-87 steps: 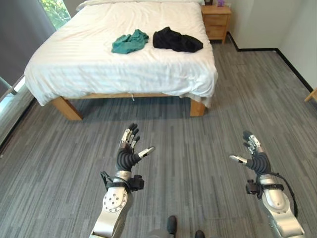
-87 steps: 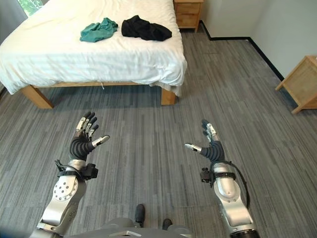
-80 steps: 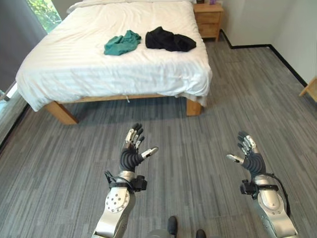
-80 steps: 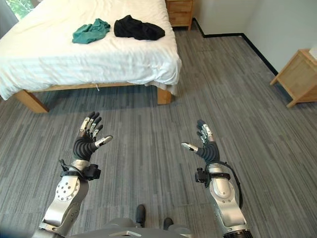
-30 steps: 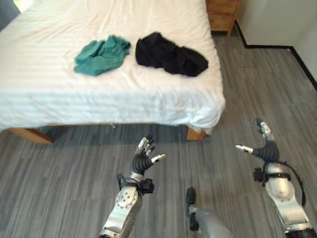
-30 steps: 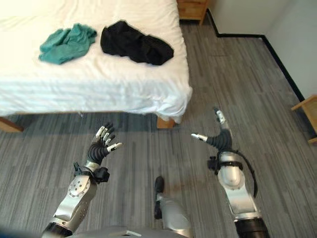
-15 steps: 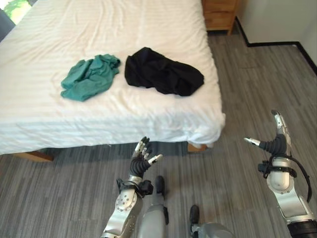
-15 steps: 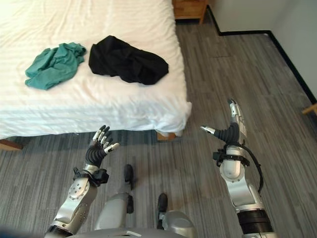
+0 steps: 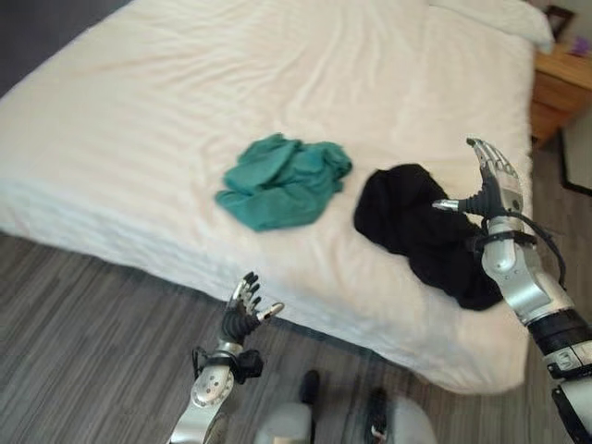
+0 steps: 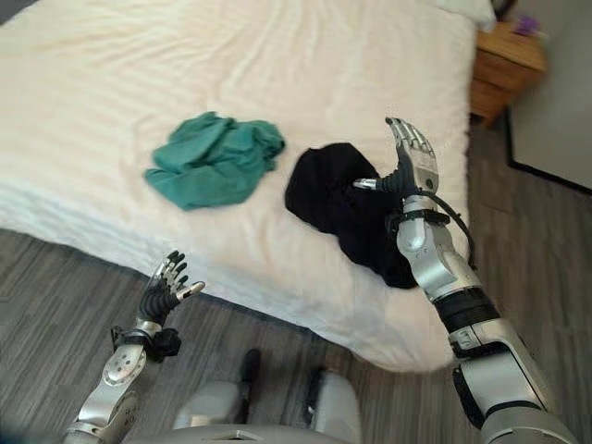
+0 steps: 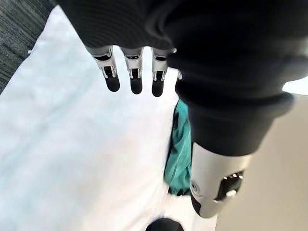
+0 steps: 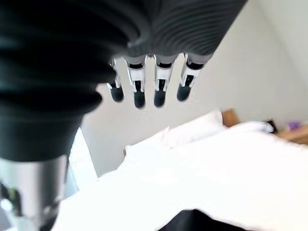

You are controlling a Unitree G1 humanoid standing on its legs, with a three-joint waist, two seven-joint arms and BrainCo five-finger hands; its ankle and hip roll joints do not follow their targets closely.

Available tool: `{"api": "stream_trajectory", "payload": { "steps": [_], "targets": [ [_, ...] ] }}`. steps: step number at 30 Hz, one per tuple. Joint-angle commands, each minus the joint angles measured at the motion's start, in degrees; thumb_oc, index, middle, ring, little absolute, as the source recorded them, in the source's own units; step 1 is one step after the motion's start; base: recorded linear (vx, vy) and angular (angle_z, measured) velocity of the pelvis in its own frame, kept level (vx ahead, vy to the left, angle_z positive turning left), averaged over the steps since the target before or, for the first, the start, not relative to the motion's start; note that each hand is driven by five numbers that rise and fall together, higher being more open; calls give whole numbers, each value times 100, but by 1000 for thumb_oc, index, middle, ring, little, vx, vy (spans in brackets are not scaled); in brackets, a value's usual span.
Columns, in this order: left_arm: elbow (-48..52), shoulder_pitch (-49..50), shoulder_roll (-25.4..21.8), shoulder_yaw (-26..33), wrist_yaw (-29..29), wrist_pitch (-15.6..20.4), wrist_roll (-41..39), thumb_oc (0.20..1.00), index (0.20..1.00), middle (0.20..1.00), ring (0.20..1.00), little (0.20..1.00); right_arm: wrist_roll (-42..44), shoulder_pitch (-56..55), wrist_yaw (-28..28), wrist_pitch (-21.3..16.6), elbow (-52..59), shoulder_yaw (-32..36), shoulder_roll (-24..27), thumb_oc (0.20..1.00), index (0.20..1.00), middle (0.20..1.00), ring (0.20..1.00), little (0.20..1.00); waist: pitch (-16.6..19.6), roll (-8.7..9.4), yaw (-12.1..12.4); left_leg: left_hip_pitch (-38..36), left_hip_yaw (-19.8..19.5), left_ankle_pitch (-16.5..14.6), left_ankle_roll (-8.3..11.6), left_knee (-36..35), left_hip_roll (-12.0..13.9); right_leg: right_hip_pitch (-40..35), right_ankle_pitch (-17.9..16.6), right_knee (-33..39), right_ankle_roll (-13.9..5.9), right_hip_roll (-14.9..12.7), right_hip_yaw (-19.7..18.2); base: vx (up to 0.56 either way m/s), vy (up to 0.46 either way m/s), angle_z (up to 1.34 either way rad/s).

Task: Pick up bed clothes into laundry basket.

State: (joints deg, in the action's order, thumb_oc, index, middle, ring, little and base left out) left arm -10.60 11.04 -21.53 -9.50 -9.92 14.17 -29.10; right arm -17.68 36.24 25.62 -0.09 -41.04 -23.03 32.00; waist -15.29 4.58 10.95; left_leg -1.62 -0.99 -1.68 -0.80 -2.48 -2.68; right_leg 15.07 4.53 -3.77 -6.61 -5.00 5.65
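**Reach for the first garment: right hand above the black clothing, nothing grasped**

Findings. Two garments lie on the white bed (image 9: 139, 111): a crumpled teal garment (image 9: 282, 180) toward the middle, and a black garment (image 9: 421, 227) just beside it, nearer the bed's corner. They sit close together but do not appear to overlap. Your right hand (image 9: 490, 176) is raised over the black garment with its fingers (image 10: 412, 139) straight and spread, thumb held apart; the right wrist view confirms extended fingers holding nothing. Your left hand (image 9: 242, 310) hangs low at the near edge of the mattress, fingers loosely spread, also empty. No laundry basket can be located from these views.

Assessment. The step in hand looks to be the first pick, with the black garment the likely target.

Recommendations.
- Tip the right palm fully downward before descending; it presently faces mostly down and inward.
- Aim for the bunched centre of the black garment, not a trailing edge, so the whole piece lifts together.
- Close the fingers only once they press into the fabric; avoid gathering the bed sheet underneath.
- Bring the left hand up over the teal garment separately.
- Confirm the basket's position before carrying anything off.
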Motion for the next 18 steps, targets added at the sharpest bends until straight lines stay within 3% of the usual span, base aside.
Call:
{"api": "stream_trajectory", "payload": {
  "steps": [1, 6, 7, 8, 10, 13, 15, 18],
  "targets": [
    [712, 60, -67, -126, 92, 265, -212, 1000, 1000, 1000, 1000, 1000, 244, 568, -59, 216, -735, 36, 27, 1000, 1000, 1000, 1000, 1000, -111, -90, 103, 283, 183, 163, 446, -252, 530, -1392, -391, 538, -117, -103, 357, 186, -146, 62],
    [573, 98, 18, -72, 66, 234, -270, 1000, 1000, 1000, 1000, 1000, 614, 744, -93, 300, -2359, 47, -534, 1000, 1000, 1000, 1000, 1000, -84, -259, 202, 401, 173, 216, 511, -252, 561, -1490, -489, 800, -66, -96, 479, 100, -56, 22],
    [489, 99, 43, -56, 86, 187, -219, 1000, 1000, 1000, 1000, 1000, 792, 640, -217, 312, -2770, 140, -676, 457, 457, 457, 457, 457, -64, -333, 237, 432, 150, 217, 541, -252, 583, -1539, -448, 852, -37, -96, 527, 79, -69, -8],
    [453, 71, 44, -25, 82, 192, -197, 1000, 1000, 1000, 1000, 1000, 830, 591, -260, 304, -2867, 159, -701, 200, 200, 200, 200, 200, -57, -349, 244, 440, 142, 223, 557, -252, 597, -1569, -427, 872, -34, -89, 550, 78, -69, -10],
    [418, 21, 44, 39, 68, 199, -174, 1000, 1000, 1000, 1000, 1000, 834, 470, -352, 292, -2956, 152, -720, 200, 200, 200, 200, 200, -46, -378, 247, 431, 138, 224, 587, -252, 620, -1612, -399, 877, -28, -78, 563, 46, -64, -8],
    [667, -316, -81, 803, -406, 464, 119, 1000, 1000, 1000, 1000, 1000, 1186, -599, -377, 79, -2152, 504, -673, 200, 200, 200, 200, 200, 11, -414, 133, 330, 198, 211, 652, -252, 738, -1748, -283, 877, -18, -62, 533, 58, -91, -15],
    [869, -705, -459, 1463, -808, 630, 622, 1000, 1000, 1000, 1000, 1000, 1277, -1644, -418, -114, -1218, 1088, -439, 200, 200, 200, 200, 200, 88, -410, -83, 220, 283, 186, 668, -252, 808, -1828, -263, 877, -38, -79, 503, 79, -22, -6],
    [1040, -1080, -824, 1873, -1105, 698, 1087, 1000, 1000, 1000, 1000, 1000, 1524, -2314, -486, -247, -1040, 1595, -403, 200, 200, 200, 200, 200, 177, -409, -255, 104, 386, 138, 671, -252, 853, -1898, -250, 877, -64, -94, 448, 64, 9, -12]
  ]
}}
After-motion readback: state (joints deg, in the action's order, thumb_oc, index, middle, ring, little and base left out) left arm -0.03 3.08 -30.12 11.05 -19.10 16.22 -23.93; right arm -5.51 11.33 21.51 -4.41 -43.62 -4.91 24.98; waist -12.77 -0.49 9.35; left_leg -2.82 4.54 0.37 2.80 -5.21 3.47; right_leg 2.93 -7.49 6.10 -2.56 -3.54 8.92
